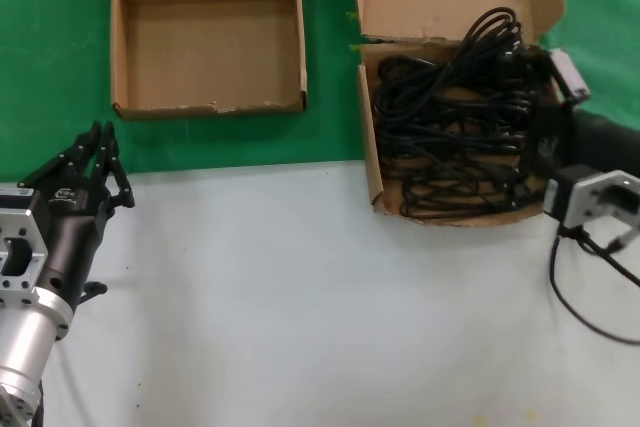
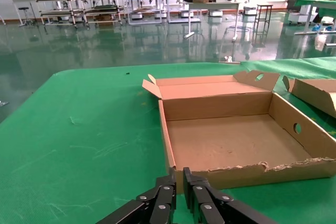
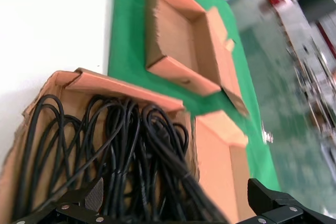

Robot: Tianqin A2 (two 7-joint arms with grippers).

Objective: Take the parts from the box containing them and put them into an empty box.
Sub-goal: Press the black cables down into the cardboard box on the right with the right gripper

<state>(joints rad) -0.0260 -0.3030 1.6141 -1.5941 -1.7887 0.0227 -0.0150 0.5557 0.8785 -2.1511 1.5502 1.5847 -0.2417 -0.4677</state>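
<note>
Hovering spread open over the cords (image 1: 455, 127) in the long box (image 1: 372, 162) at the counter's far right, the right pincer (image 3: 176, 203) is nearer; the left pincer (image 1: 95, 162), closed, waits near the square box (image 1: 118, 47).

Glossy green floor (image 2: 105, 40), shelving racks (image 2: 79, 3) behind.

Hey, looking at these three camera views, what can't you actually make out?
- How many black rubber power cords: head and right wrist views, tangled together in the long brown cardboard box.
- Right gripper fingertips: head view, hidden against the cords; right wrist view, cut by the frame edge.
- Shallow squarish cardboard box: right wrist view, blurred.
- Left gripper base: left wrist view, cut off.
</note>
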